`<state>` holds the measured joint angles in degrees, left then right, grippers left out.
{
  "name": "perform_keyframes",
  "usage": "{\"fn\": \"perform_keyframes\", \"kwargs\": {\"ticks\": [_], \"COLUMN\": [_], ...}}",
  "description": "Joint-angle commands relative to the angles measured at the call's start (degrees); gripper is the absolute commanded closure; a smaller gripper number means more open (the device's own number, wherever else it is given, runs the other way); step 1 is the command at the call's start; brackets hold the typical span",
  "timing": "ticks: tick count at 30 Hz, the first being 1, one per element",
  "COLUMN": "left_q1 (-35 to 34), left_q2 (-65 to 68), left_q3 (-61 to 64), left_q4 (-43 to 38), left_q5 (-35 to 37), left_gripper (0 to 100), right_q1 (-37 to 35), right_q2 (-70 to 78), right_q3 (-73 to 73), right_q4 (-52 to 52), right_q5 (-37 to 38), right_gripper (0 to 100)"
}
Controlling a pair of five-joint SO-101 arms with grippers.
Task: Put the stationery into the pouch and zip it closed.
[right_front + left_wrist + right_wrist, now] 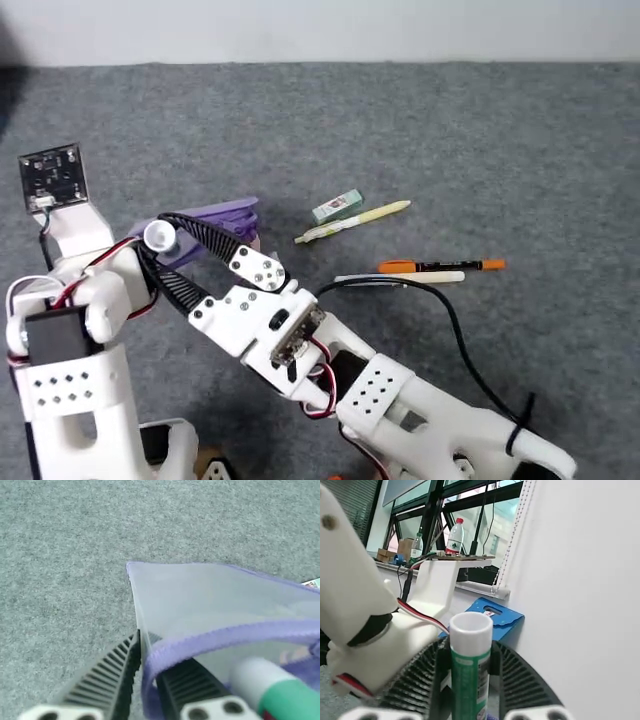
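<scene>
The purple pouch [210,600] is held up above the grey desk [500,140] with its mouth open. The left end effector [145,645] is pinching one edge of the pouch's rim between its ribbed black fingers [107,672]. The right end effector [160,238] is clamped around a green glue stick [469,680] and holds it upright, white cap uppermost, right at the pouch's mouth and just beside the pinched rim. Whether the stick's lower end is inside the pouch cannot be told.

The other stationery lies on the side of the pouch away from the two end effectors. A small green box [337,207] and a yellow pen [352,221], touching each other, are near the pouch. An orange marker [440,266] and a white pen [400,277] lie side by side well apart from it.
</scene>
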<state>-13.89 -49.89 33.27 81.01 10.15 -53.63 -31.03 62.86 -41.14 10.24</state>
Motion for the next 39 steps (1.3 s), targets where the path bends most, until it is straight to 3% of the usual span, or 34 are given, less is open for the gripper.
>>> {"fn": "perform_keyframes", "kwargs": {"ticks": [1, 10, 16, 18, 30, 39], "left_q1": [0.18, 0.18, 0.18, 0.18, 0.18, 0.00], "left_q2": [-0.70, -0.70, -0.70, -0.70, -0.70, -0.70], "left_q3": [-2.42, -0.57, -0.31, -0.31, -0.31, -0.31], "left_q4": [-0.09, -1.23, -1.41, -1.41, -1.41, -1.41], "left_q5": [0.18, 0.18, 0.18, 0.18, 0.18, 0.18], "left_gripper": [99, 99, 99, 99, 99, 99], "right_q1": [5.41, 6.20, 6.20, 6.20, 7.43, 16.57], "right_q2": [2.51, -4.35, -8.92, -9.63, -17.71, -34.77], "right_q3": [-1.67, -2.73, -2.73, -2.73, -2.73, -2.81], "right_q4": [1.89, 15.43, 24.48, 25.10, 25.98, 49.63], "right_q5": [0.88, 0.79, 0.53, 0.53, 0.79, -3.25], "right_gripper": [98.9, 98.3, 78.2, 76.0, 84.2, 98.0]}}
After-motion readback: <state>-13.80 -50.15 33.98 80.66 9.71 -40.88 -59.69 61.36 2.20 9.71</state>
